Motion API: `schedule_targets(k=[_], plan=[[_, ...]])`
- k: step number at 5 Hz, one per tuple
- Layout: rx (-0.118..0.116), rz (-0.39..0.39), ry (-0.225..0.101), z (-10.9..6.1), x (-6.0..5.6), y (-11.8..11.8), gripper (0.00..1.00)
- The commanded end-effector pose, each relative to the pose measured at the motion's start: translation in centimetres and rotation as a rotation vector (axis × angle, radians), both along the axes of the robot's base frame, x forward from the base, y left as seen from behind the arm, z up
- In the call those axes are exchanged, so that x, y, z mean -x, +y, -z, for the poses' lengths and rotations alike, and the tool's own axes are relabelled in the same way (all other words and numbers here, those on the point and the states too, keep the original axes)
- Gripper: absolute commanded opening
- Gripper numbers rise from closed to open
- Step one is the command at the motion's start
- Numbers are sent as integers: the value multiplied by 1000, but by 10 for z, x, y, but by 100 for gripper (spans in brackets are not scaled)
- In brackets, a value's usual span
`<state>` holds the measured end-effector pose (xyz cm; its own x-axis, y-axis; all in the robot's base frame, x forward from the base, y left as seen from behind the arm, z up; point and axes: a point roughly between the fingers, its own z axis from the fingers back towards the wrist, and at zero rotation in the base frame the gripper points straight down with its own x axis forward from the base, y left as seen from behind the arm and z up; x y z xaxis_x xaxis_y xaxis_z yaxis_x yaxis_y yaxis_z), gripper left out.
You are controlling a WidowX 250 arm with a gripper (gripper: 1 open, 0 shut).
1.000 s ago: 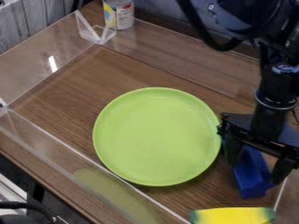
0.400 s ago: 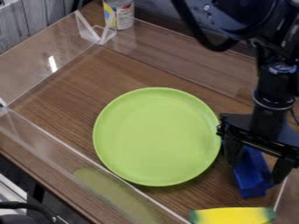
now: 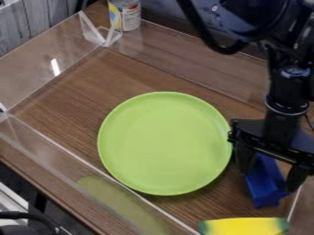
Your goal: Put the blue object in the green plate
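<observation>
The blue object lies on the wooden table just right of the green plate, near the front right. My gripper hangs straight down over it, open, with one finger on the block's left and the other on its right. The fingers straddle the block; I cannot tell whether they touch it. The upper end of the block is hidden behind the gripper. The plate is bare.
A yellow object lies at the bottom right edge, close to the blue block. Clear plastic walls border the table on the left and front. A can and a clear stand sit at the back left.
</observation>
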<state>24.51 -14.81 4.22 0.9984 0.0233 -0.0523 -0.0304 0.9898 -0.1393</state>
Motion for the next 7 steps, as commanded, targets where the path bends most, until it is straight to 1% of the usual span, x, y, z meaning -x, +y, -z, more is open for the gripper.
schedule_targets(k=[1,4,5,6,7], plan=[[4,2,-6,4,-1,3,100],[8,-6,5,11,2,3,100],[6,-13,5,14,2,4,0],[14,-13,5,12,2,6,0],[37,-13,-10,-6,2,16,0]])
